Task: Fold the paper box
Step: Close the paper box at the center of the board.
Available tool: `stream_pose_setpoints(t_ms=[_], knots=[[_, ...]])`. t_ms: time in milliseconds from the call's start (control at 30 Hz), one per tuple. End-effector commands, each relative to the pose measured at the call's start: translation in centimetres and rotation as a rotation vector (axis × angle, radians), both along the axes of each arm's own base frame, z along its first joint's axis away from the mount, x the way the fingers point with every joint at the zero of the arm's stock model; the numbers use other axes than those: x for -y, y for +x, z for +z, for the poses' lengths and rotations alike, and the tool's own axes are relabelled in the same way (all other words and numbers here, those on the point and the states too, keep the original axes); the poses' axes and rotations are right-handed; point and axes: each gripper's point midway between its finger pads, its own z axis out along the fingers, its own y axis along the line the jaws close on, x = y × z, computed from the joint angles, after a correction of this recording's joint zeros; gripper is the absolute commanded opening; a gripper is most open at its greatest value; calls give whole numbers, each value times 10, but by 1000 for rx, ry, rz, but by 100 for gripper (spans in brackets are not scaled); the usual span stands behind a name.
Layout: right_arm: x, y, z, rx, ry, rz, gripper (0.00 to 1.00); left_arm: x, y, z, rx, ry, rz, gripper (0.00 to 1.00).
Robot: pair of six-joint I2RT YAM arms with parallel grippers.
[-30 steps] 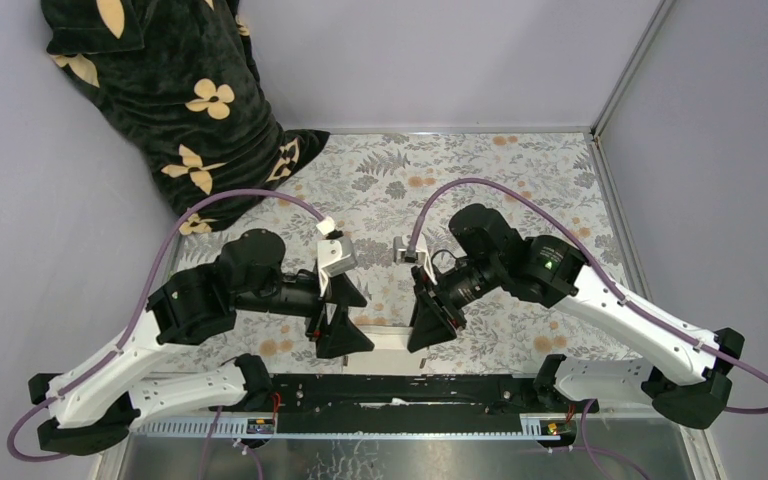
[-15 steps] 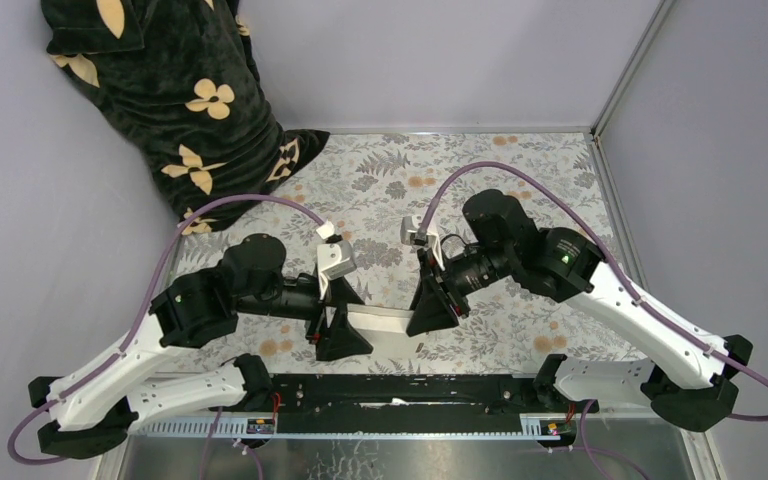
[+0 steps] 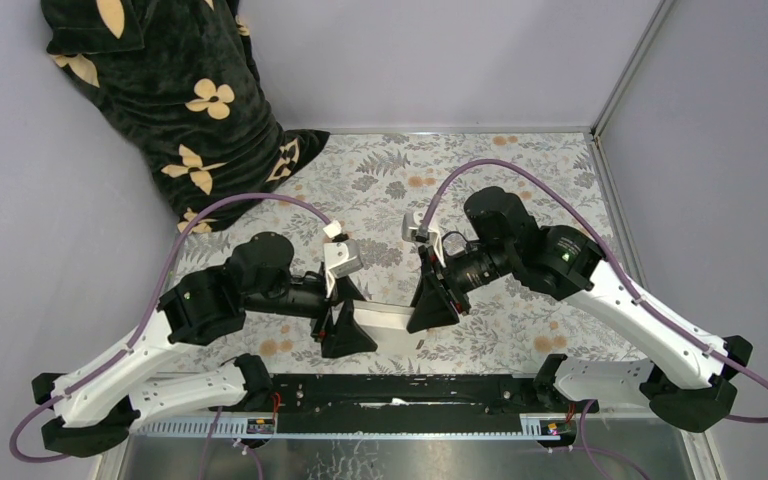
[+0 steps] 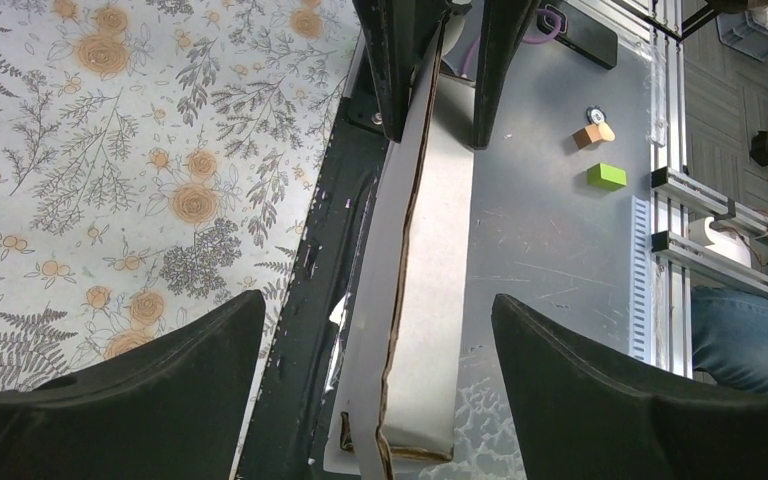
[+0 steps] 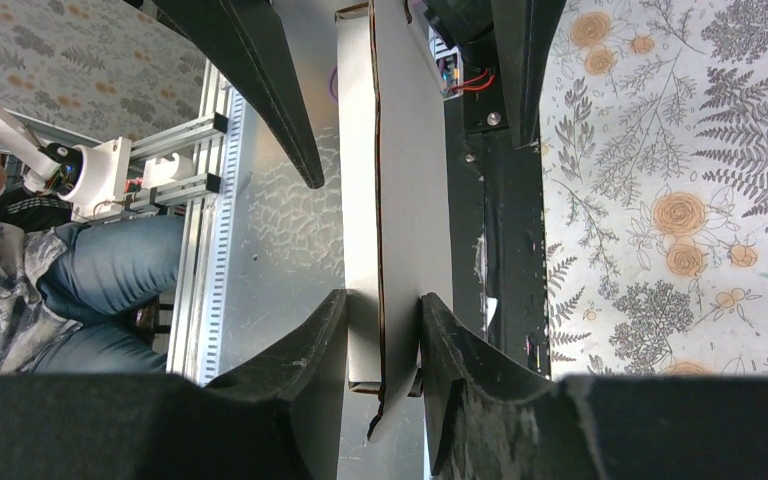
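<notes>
The paper box (image 3: pixel 388 322) hangs between the two arms at the near edge of the desk (image 3: pixel 520 200). It is a long white piece, seen nearly edge-on from both wrists. The right fingers (image 3: pixel 432 308) are narrow and pinched on one end of it, one on each face. The left fingers (image 3: pixel 348 330) stand wide to either side of the other end, and neither of them visibly touches the card.

A black rail (image 4: pixel 310 270) runs along the desk's near edge just under the box, with a grey metal shelf (image 4: pixel 550 250) on its outer side. A small green block (image 4: pixel 606 176) and a small brown block (image 4: pixel 590 135) lie on that shelf, well apart from the box. A leg in jeans (image 5: pixel 110 270) shows past the shelf's edge.

A dark blanket (image 3: pixel 175 100) with cream flowers fills the far left corner, well apart from both arms. Purple cables (image 3: pixel 250 203) arch over each arm. Grey walls close the left, back and right sides. The widest open stretch of flowered cloth lies beyond the arms, toward the back wall.
</notes>
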Motion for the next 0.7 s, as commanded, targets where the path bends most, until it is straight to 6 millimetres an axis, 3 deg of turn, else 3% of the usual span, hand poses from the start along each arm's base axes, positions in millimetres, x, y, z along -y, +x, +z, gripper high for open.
stream_pose_setpoints(t_ms=[0, 100, 200, 267, 400, 533, 600, 667], knots=[[0, -2, 5, -1, 38, 28, 12, 8, 8, 12, 39, -49, 15, 89], [-1, -3, 3, -7, 35, 33, 12, 9, 11, 13, 41, -53, 22, 82], [-1, -2, 0, -12, 30, 34, 12, 10, 13, 11, 36, -46, 23, 61], [-1, -3, 0, -12, 32, 36, 12, 12, 13, 8, 29, -39, 16, 54], [-1, -2, -2, -14, 26, 35, 13, 13, 15, 5, 24, -29, 23, 48], [1, 6, -6, 3, -2, -11, 30, 13, 20, -3, 24, -12, 44, 48], [4, 20, -10, 34, -36, -85, 45, 12, 24, -9, 29, 1, 67, 48], [8, 33, -13, 59, -64, -149, 53, 11, 28, -17, 33, 15, 91, 48]])
